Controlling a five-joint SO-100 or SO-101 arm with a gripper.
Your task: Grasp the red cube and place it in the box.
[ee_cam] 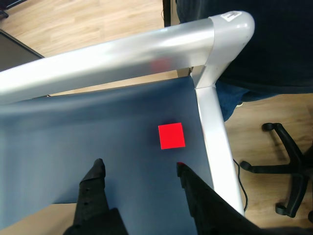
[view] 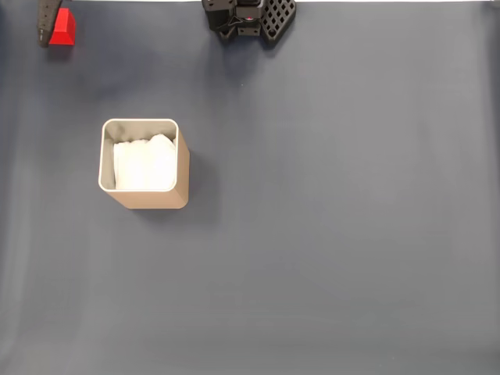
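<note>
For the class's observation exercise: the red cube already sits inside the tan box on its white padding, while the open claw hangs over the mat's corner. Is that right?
Not quite. The red cube lies on the mat near the corner, outside the box, as the fixed view shows. The claw is open there.

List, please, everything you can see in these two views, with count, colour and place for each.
red cube: one, bright red, on the mat near the table's corner; top left in the fixed view.
box: one, tan with grey inner walls, left of centre on the mat in the fixed view.
white padding: one wad, white, inside the box.
mat: one, dark blue-grey, covering the table.
table frame: silver rails meeting at a corner, wrist view.
office chair base: one, black, on the wooden floor at right, wrist view.
arm base: one, black, top edge of the fixed view.
claw: one, black, open, just short of the cube, wrist view.
</note>
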